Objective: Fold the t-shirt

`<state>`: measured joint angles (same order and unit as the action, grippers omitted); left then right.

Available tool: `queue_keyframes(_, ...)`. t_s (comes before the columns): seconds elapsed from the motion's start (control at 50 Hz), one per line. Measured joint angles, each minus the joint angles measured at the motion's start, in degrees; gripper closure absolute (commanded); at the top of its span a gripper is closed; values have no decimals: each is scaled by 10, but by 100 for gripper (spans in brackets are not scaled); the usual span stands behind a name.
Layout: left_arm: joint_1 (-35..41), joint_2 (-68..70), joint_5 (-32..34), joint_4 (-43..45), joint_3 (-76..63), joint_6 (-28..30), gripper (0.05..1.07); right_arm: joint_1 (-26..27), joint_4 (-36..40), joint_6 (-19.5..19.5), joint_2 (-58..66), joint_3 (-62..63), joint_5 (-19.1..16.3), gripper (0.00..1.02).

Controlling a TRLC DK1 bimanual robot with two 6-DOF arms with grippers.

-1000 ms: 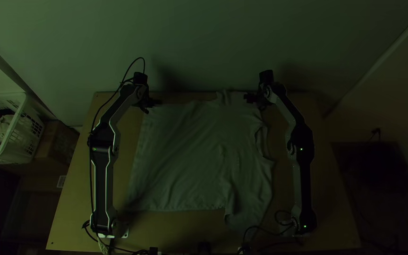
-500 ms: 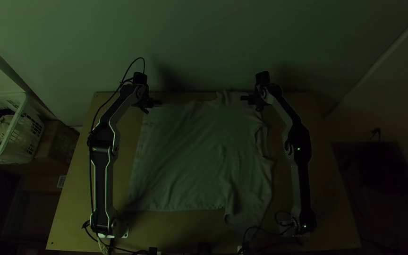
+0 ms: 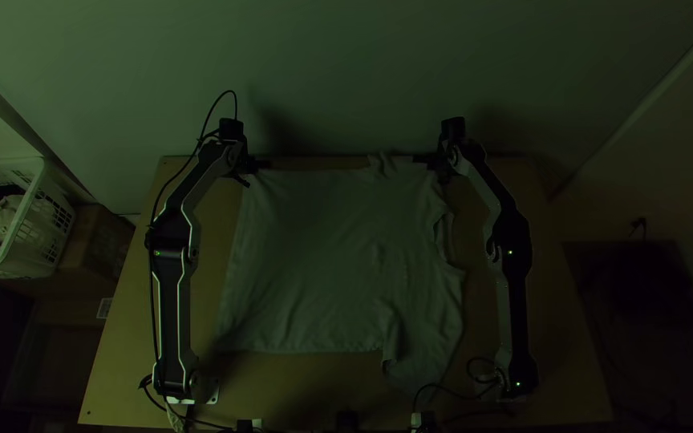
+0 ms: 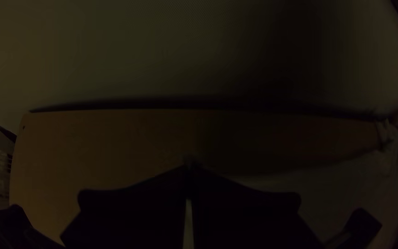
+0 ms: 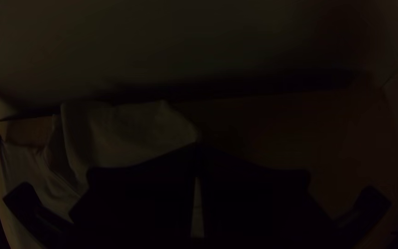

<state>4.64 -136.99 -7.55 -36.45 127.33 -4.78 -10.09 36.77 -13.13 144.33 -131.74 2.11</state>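
Note:
The pale t-shirt (image 3: pixel 330 256) lies spread on the table, its lower right part bunched in folds. My left gripper (image 3: pixel 258 170) is at its far left corner, and my right gripper (image 3: pixel 427 160) at its far right edge. In the left wrist view, my left gripper (image 4: pixel 190 168) has its fingertips together, with cloth of the t-shirt (image 4: pixel 346 184) running up to them. The right wrist view has my right gripper (image 5: pixel 199 148) shut at the end of a raised flap of the t-shirt (image 5: pixel 125 129). The pinched cloth is mostly hidden by the dark fingers.
Bare wooden table (image 3: pixel 559 321) lies around the shirt. A white laundry basket (image 3: pixel 34 216) with cloth in it stands beyond the table's left side, next to a cardboard box (image 3: pixel 94 240). A wall rises behind the far edge. Cables lie along the near edge.
My left gripper has moved slightly up the picture and left, drawing the shirt's left part and hem with it. My right gripper shifted a little left, then back right.

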Motion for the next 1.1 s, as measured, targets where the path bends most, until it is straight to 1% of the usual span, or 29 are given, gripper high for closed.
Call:
queue_keyframes(0.34, -14, 1, 15, -2, 1, -13, 105, 2, 4, 0, 0, 0, 0, 100)
queue_keyframes(0.52, -17, 21, 38, -9, -1, -15, 105, 1, 33, 0, -13, 1, 0, 100)
queue_keyframes(0.7, -17, 54, 55, -21, -7, -19, 105, 1, 57, 1, -53, 10, 0, 100)
queue_keyframes(0.8, -18, 69, 76, -31, -10, -19, 105, 1, 79, 1, -77, 17, 0, 100)
queue_keyframes(0.92, -18, 82, 80, -35, -24, -19, 105, 1, 110, 1, -94, 23, 0, 100)
queue_keyframes(1.1, -23, 110, 80, -35, -73, -19, 105, 1, 118, 3, -127, 74, 0, 100)
